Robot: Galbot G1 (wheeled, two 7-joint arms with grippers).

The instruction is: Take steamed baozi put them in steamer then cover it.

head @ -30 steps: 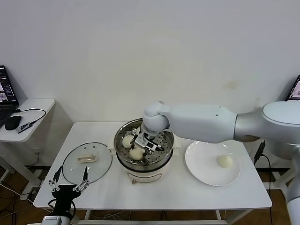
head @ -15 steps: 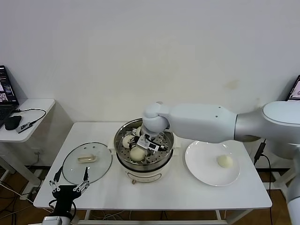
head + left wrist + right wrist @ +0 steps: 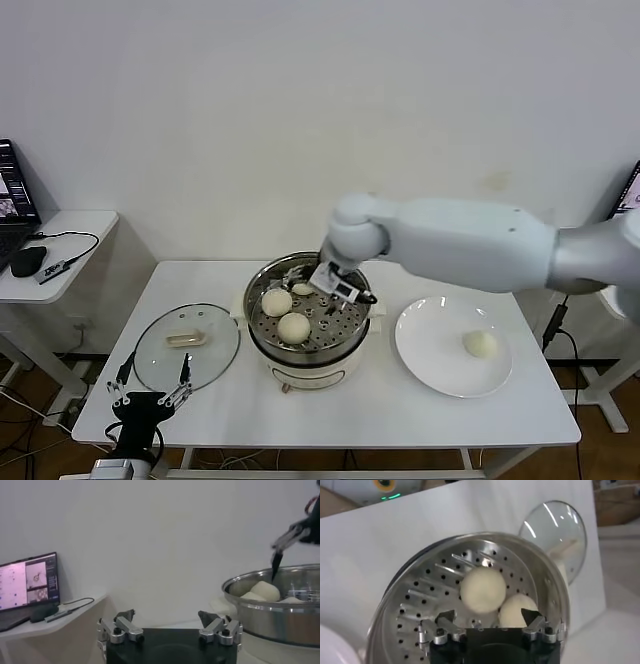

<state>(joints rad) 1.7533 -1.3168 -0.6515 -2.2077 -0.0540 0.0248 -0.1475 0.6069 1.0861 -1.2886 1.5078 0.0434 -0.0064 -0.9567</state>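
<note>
Right wrist view has the right pincer (image 3: 489, 617) spread wide with nothing in it, hovering just above the perforated tray of the round shiny stainless-steel steamer pot on its white base (image 3: 410, 605). Directly under and just past the fingers sit two small round cream-white dough buns (image 3: 482, 590), touching each other on the tray. From the head view I count a third one tucked toward the back of the pot (image 3: 303, 289), partly hidden by the wrist, so I wouldn't swear to its shape.

Going outward: the fourth cream-white bun (image 3: 481, 344) is alone on the flat round white plate (image 3: 425, 360), on the surface to the right of the steamer. The round clear glass lid with the metal rim and cream oblong handle (image 3: 186, 345) lies flat on the surface on the left side, near the left pincer (image 3: 150, 400), which is parked high above the surface at the front edge, open and empty.

My take on the step in hand: lift straight up until the fingers clear the rim, then swing over to the plate. Come down centred on that last bun, squeeze gently since it looks soft, and place it in the open patch of tray so it doesn't squash its neighbours. Lid comes after.
</note>
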